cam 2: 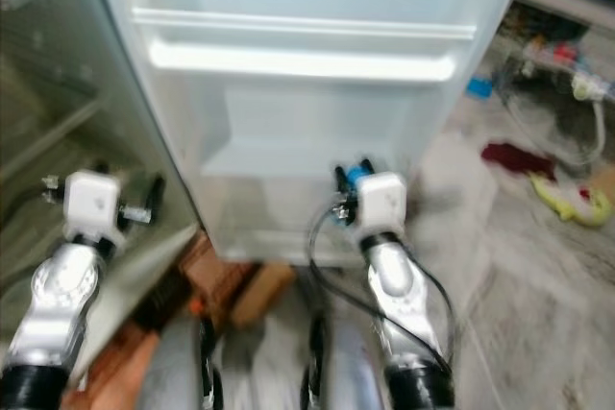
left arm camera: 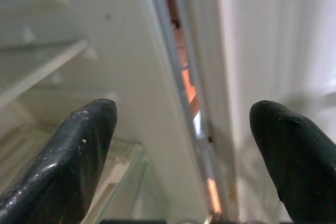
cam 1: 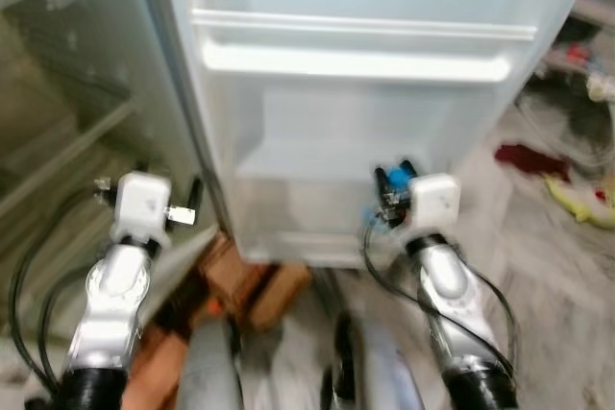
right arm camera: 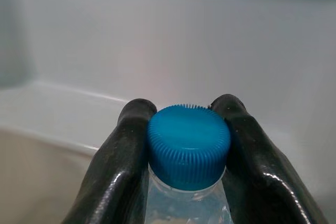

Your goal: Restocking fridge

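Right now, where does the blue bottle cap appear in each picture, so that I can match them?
Left eye view: blue cap right of centre, before the white fridge door.
Right eye view: cap near centre.
Right wrist view: cap between the right gripper fingers.
Left wrist view: no cap to point at.
Shared landmark: the fridge door.

My fridge door (cam 1: 365,132) fills the upper middle of the frame, its shelf rail (cam 1: 356,62) running across the top, and the fridge interior (cam 1: 58,122) sits at the upper left. At lower left my left gripper (cam 1: 190,201) is beside the door's edge, fingers spread; right of centre my right gripper (right arm camera: 189,124) is clamped on a bottle (right arm camera: 189,153) against the door's lower pocket (cam 1: 327,208). Cardboard boxes (cam 1: 255,285) lie on the floor below the door, and clutter (cam 1: 567,180) lies at the right edge.
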Tool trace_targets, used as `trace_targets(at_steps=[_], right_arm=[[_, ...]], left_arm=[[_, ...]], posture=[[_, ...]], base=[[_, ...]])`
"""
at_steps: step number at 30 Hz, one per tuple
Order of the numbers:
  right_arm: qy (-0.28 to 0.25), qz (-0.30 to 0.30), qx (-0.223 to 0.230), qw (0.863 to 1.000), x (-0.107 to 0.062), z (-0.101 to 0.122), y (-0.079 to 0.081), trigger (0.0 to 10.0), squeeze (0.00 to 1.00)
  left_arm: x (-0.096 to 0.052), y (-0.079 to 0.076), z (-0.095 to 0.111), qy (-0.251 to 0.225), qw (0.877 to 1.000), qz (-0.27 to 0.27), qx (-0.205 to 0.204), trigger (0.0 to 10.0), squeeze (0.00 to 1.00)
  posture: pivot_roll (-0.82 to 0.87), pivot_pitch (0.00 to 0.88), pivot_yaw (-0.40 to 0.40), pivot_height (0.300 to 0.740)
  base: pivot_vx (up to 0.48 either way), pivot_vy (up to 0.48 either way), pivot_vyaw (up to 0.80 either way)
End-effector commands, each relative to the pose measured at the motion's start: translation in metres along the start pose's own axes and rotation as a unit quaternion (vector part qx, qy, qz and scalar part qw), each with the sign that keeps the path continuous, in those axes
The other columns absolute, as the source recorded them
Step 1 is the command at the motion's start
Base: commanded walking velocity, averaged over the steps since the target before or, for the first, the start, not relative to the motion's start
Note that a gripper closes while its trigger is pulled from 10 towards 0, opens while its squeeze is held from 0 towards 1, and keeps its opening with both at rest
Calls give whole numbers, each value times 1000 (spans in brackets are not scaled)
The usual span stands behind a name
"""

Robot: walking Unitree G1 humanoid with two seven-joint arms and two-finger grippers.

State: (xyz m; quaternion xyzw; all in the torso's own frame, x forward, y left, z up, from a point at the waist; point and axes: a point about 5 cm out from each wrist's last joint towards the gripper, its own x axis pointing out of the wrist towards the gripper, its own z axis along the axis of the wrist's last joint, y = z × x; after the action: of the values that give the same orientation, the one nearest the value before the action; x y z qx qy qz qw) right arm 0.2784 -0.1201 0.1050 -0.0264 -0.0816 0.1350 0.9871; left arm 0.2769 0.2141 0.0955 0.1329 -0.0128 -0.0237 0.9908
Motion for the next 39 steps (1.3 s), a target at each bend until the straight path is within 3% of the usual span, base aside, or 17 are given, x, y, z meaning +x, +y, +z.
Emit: trace_targets(at_steps=[1,7,18,24,31,39], right_arm=[[-5,2,-2,1000,1,4,-5,10000,0],[-8,28,6,1000,5,4,2,10000,0],[-4,71,11,997,27,3,16,10000,0],[-3,74,7,997,32,1,18,10000,0],[-29,58,-51,997,46,7,18,10000,0],[-87,52,-116,988,77,25,34,10000,0]], left_arm=[[1,-3,4,-7,1000,-4,-1,10000,0],[2,-1,2,-4,1000,-1,-1,10000,0],[-2,-1,2,0,1000,0,1,10000,0],[-7,3,0,5,1000,1,6,10000,0],[-6,6,3,2,1000,-1,12,10000,0],[-12,5,5,4,1000,-5,16,10000,0]], posture=[[34,122,-31,622],[33,126,-30,622],[64,159,-40,552],[79,163,-37,539],[93,181,-25,539],[122,218,-25,539]], base=[[0,0,0],[0,0,0],[0,0,0],[0,0,0],[0,0,0],[0,0,0]])
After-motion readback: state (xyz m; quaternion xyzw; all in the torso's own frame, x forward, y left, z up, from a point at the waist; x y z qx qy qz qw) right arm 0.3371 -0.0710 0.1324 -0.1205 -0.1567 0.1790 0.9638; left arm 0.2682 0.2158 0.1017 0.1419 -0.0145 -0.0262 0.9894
